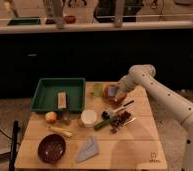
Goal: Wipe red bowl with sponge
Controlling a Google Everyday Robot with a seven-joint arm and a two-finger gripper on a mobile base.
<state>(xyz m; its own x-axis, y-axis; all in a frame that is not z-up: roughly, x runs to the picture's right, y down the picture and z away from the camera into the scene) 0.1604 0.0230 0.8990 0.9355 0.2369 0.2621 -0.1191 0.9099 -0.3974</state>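
The red bowl sits at the far right-middle of the wooden table, tilted, largely covered by the arm's end. My gripper is down in the bowl. A small bluish-grey sponge shows at the gripper's tip, pressed against the bowl's inside. The white arm reaches in from the right.
A green tray holds a tan block. A maroon bowl and a pale-blue folded cloth lie at the front. A white cup, an apple, a banana and dark utensils lie mid-table.
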